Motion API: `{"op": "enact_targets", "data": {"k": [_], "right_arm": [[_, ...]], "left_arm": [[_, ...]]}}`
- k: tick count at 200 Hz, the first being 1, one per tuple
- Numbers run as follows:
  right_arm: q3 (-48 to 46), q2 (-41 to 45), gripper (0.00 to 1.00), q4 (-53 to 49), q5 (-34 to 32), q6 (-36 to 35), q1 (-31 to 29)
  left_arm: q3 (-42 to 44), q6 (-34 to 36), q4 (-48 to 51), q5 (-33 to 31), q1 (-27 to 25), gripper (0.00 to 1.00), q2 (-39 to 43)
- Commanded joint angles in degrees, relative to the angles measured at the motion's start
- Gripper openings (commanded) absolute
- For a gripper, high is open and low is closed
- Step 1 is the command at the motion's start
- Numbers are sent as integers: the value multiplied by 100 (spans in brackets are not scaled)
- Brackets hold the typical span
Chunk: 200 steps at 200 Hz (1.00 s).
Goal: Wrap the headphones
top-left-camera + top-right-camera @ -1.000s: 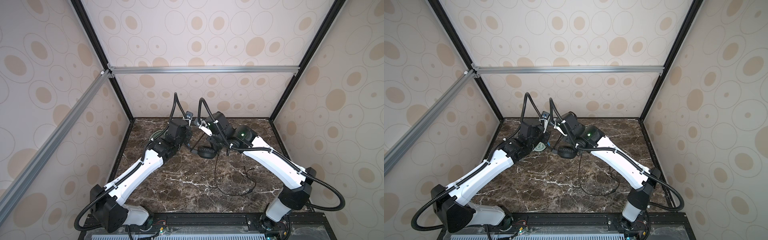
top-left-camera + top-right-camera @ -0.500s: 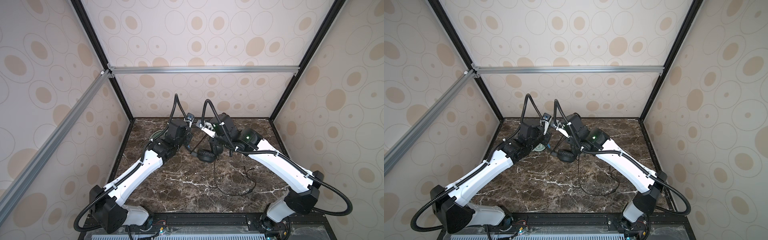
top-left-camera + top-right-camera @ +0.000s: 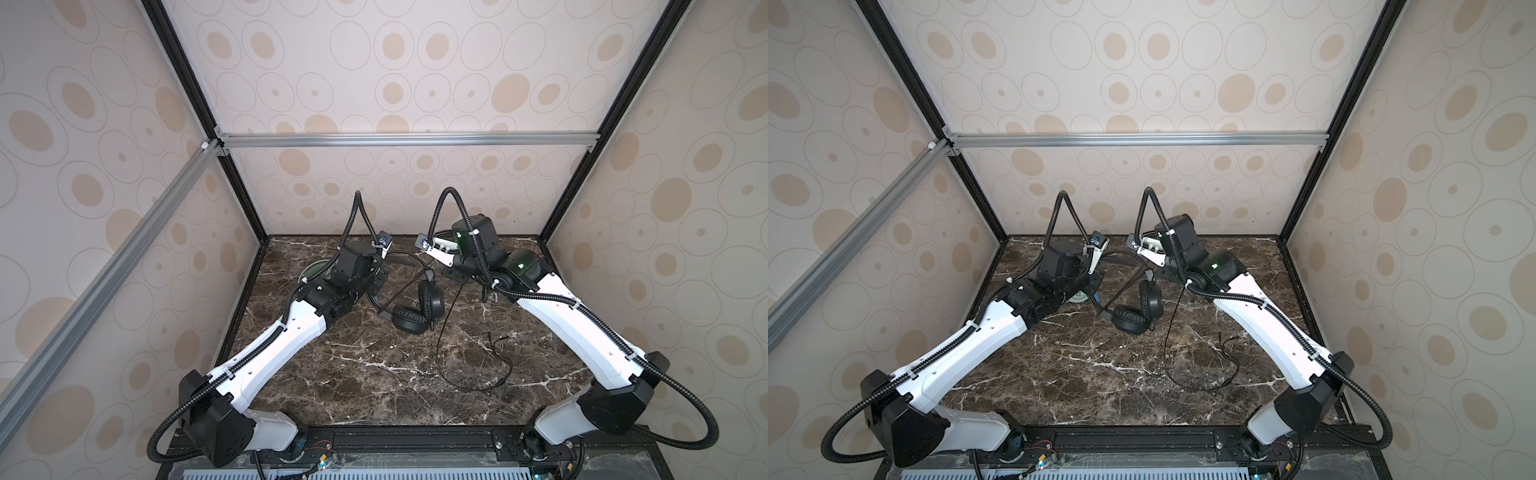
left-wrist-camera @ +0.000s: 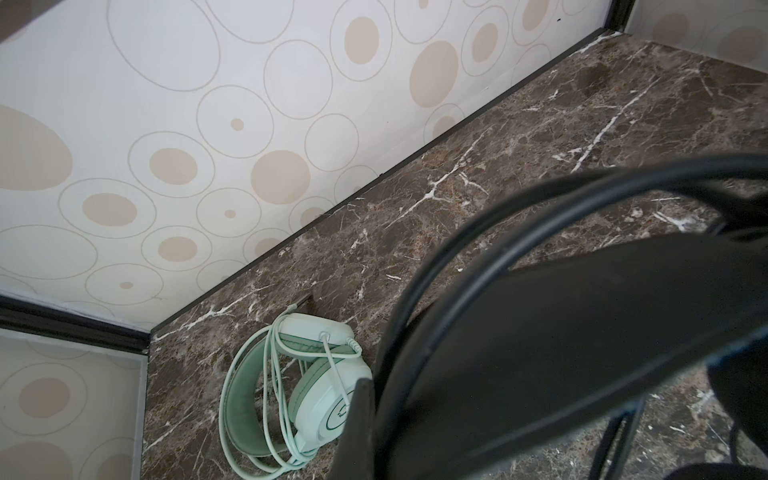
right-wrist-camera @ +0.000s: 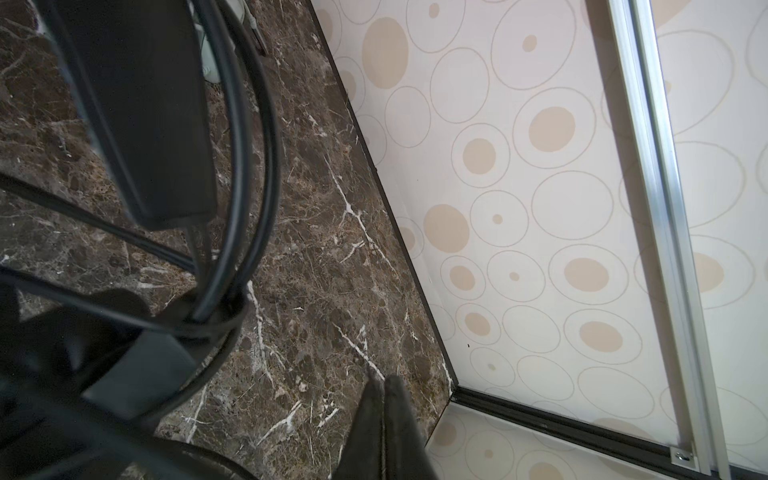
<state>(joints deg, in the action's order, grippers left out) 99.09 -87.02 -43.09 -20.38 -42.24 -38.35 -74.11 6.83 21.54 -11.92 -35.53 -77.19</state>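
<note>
The black headphones (image 3: 411, 320) hang over the middle of the marble table, ear cups low (image 3: 1131, 320). My left gripper (image 3: 379, 284) (image 3: 1096, 286) is shut on their headband (image 4: 540, 332), with one finger (image 4: 359, 415) pressed against it. Their black cable (image 3: 446, 320) rises taut to my right gripper (image 3: 461, 283) (image 3: 1183, 286). It stands right of the headband with its fingertips (image 5: 384, 380) pressed together, and the pinch itself is hidden. The rest of the cable loops loosely on the table (image 3: 478, 386). The mint-green headphones (image 4: 316, 395), cable wound round them, lie at the back left (image 3: 313, 270).
Patterned walls close the table (image 3: 374, 395) on three sides, with black frame posts in the back corners. An aluminium rail (image 3: 395, 139) crosses the back wall high up. The cable's plug end (image 3: 500, 340) lies right of centre.
My right gripper has moved right and slightly back, away from the headband, drawing the top of the cable with it. The left gripper has barely moved.
</note>
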Motion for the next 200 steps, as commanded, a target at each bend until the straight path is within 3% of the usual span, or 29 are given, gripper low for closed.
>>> {"op": "enact_targets", "data": {"k": [1, 38, 98, 173, 200], "right_arm": [[137, -109, 7, 327, 105, 405, 391], [86, -221, 6, 363, 486, 1308, 889], [-359, -97, 7, 729, 1117, 2179, 1129], [-1480, 750, 18, 2508, 3000, 3687, 1751], [-1544, 719, 17, 2721, 3184, 4016, 1819]], "left_arm": [[-169, 43, 26, 161, -5, 0, 288], [-362, -39, 93, 462, -6, 0, 284], [-674, -435, 147, 1438, 9, 0, 283], [-1501, -1220, -64, 2543, 24, 0, 262], [-1598, -1328, -80, 2700, 30, 0, 237]]}}
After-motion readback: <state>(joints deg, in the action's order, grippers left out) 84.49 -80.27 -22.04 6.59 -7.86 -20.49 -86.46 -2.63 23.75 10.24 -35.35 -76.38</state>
